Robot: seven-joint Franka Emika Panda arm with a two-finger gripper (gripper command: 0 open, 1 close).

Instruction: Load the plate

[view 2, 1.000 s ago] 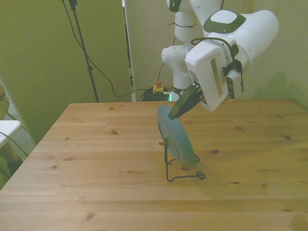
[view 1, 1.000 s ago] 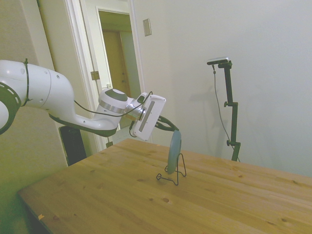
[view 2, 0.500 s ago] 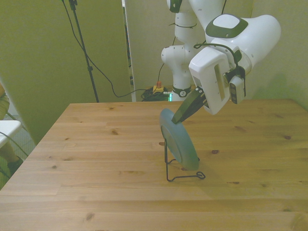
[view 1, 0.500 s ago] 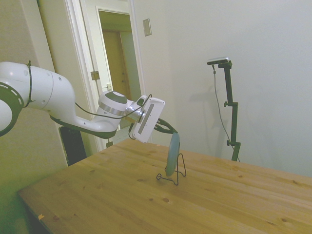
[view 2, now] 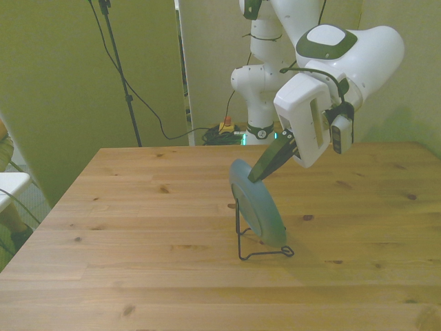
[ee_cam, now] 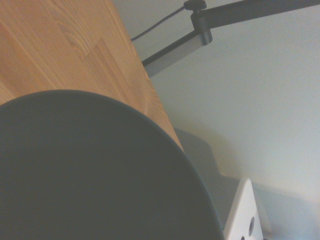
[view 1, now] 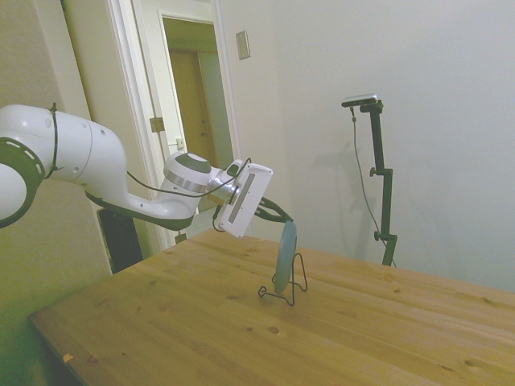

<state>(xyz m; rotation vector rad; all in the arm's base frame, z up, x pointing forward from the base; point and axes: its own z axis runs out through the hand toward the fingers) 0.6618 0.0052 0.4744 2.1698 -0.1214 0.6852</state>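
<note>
arm: the white arm point(view 1: 96, 173) stretches low and nearly level across the side view, elbow bent slightly downward, a black cable running along it to the wrist.
wrist: the white flat-sided wrist block point(view 2: 310, 121) is tipped at a slant, above and behind the claw; a small dark camera unit point(view 2: 340, 132) sits on its side in the front view.
claw: the claw point(view 2: 260, 172) points down and forward from the wrist block, its dark fingers point(view 1: 278, 214) drawn close together.
grip: the fingertips are pinched on the top rim of the plate point(view 2: 258, 207), which stands on edge directly below the claw.
</note>
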